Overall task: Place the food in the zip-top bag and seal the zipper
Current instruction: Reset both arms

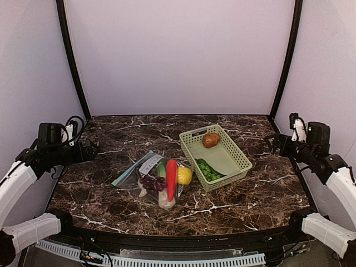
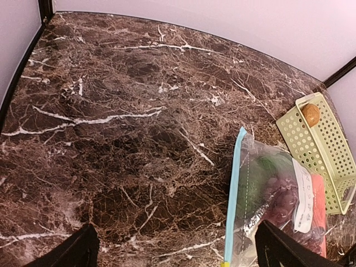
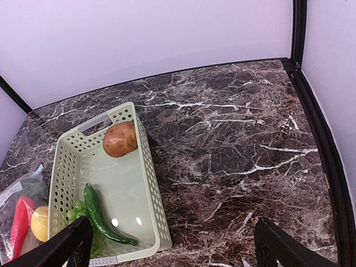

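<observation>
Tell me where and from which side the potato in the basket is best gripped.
Grip the potato across its narrower middle, coming straight down from above. It lies on its side at the far end of the green basket, close to its walls, so a sideways approach looks blocked; only its top is free. The open right hand seems nearer.

A clear, flat plastic zip-top bag (image 1: 146,173) lies at the centre of the top view, with its narrow teal-blue zipper strip (image 1: 129,169) on the upper-left edge. Purple grapes (image 1: 151,182) and a leafy green (image 1: 161,168) show through the plastic. A long red pepper (image 1: 171,179), a yellow lemon (image 1: 184,176) and a white bulb (image 1: 166,200) lie at its right side. Further right, a brown potato (image 1: 211,139) and green pieces (image 1: 209,169) lie in a pale green lattice basket (image 1: 229,177).
</observation>
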Controlling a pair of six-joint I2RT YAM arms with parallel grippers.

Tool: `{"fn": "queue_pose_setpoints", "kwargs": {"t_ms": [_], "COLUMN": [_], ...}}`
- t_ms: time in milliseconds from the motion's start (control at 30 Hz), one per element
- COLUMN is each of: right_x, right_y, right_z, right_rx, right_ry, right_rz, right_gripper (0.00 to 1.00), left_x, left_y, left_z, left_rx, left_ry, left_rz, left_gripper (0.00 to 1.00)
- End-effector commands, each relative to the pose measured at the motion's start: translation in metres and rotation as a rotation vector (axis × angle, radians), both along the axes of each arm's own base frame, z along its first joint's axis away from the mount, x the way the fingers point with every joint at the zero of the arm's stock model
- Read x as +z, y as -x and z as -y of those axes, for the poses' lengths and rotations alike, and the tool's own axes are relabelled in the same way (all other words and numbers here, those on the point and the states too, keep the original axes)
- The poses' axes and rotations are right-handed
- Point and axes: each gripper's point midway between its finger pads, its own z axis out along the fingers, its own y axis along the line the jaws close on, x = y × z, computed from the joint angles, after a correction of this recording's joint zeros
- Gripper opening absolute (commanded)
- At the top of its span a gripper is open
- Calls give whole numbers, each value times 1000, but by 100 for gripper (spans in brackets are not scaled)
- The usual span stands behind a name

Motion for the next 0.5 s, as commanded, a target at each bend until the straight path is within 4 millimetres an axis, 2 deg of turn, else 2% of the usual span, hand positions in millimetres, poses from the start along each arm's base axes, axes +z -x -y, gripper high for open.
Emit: {"fn": "queue_pose_setpoints", "kwargs": {"t_ms": [0, 100, 200, 467], "right_x": [28, 39, 41, 29], "right_y": [9, 17, 21, 20], "right_z": [-1, 0, 1, 5], "right_rx": [34, 33, 31, 10], "right_ry": [20, 17, 17, 24], "right_rz": [175, 256, 295, 275], "right_gripper": [99, 99, 99, 99], "left_x": [14, 28, 37, 36], "left_y": [0, 4, 11, 22], "left_z": [-17, -23, -33, -47], "left_rx": [68, 91, 129, 209], "left_ry": [-57, -69, -102, -112], "left_rz": [93, 159, 216, 250], "left_gripper": [99, 99, 99, 99]}}
